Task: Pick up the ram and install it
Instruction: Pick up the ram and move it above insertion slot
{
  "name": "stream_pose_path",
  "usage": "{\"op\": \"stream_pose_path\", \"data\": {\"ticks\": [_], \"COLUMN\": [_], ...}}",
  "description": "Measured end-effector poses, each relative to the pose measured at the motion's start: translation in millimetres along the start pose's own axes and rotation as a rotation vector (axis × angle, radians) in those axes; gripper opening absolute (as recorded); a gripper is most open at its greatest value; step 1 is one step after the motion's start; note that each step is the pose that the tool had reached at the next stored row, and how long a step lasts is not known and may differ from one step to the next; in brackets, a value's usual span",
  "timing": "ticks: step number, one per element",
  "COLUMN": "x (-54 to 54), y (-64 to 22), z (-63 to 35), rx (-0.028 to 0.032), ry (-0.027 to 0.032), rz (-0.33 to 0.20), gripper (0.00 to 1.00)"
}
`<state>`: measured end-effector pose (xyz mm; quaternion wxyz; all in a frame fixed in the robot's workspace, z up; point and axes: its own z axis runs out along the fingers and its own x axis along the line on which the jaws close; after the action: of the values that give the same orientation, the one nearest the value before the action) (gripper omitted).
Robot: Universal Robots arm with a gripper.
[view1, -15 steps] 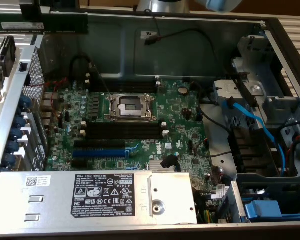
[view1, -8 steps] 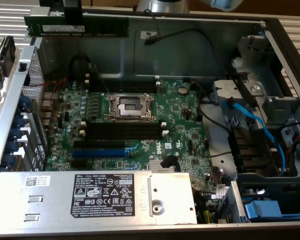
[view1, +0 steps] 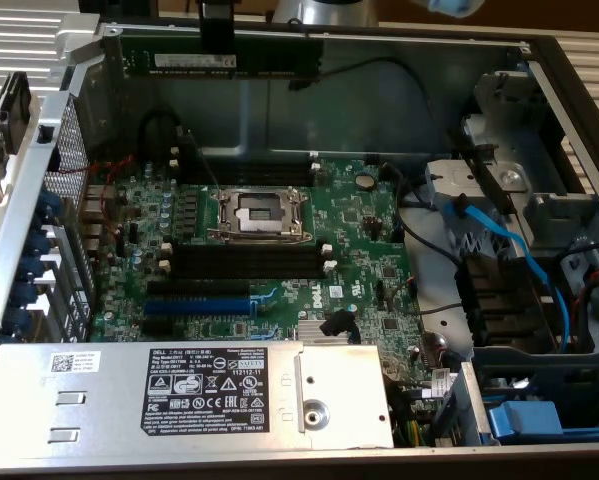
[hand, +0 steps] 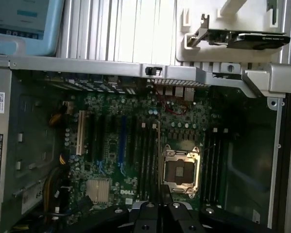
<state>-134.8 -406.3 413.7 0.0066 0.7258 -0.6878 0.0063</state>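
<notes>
The ram (view1: 269, 62) is a long dark-green stick with a white label strip. It hangs level at the top of the exterior view, above the far wall of the open computer case. My gripper (view1: 217, 45) comes down from above and is shut on the stick at about its middle. In the wrist view the gripper (hand: 159, 209) looks down on the motherboard (hand: 130, 145), and a thin dark edge that may be the ram (hand: 159, 160) runs out from between its fingers. The black memory slots (view1: 249, 262) with white end clips lie below the processor socket (view1: 259, 212), well beneath the stick.
A second bank of black slots (view1: 249, 172) lies above the socket. Blue expansion slots (view1: 194, 305), a grey power supply (view1: 179, 390), a blue cable (view1: 509, 250) and drive cages on the exterior view's right fill the case. Metal case walls ring the board.
</notes>
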Motion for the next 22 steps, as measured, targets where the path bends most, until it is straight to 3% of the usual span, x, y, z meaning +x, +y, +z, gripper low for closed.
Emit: {"op": "stream_pose_path", "data": {"ticks": [2, 4, 8, 12, 16, 20, 22], "x": [0.4, 0.5, -0.1, -0.3, -0.3, -0.4, -0.6], "y": [-7.8, -12.2, -14.5, -15.9, -16.1, -16.2, -16.2], "z": [0.0, -0.1, 0.0, 0.2, 1.1, 3.2, 5.9], "rx": [0.0047, 0.0134, 0.0355, 0.0467, 0.0630, 0.0715, 0.0730], "ry": [0.0001, 0.0001, -0.0034, -0.0074, -0.0089, -0.0136, -0.0169], "rz": [0.000, 0.000, 0.005, 0.017, 0.044, 0.053, 0.053], "gripper": [0.12, 0.12, 0.12, 0.12, 0.12, 0.12, 0.12]}}
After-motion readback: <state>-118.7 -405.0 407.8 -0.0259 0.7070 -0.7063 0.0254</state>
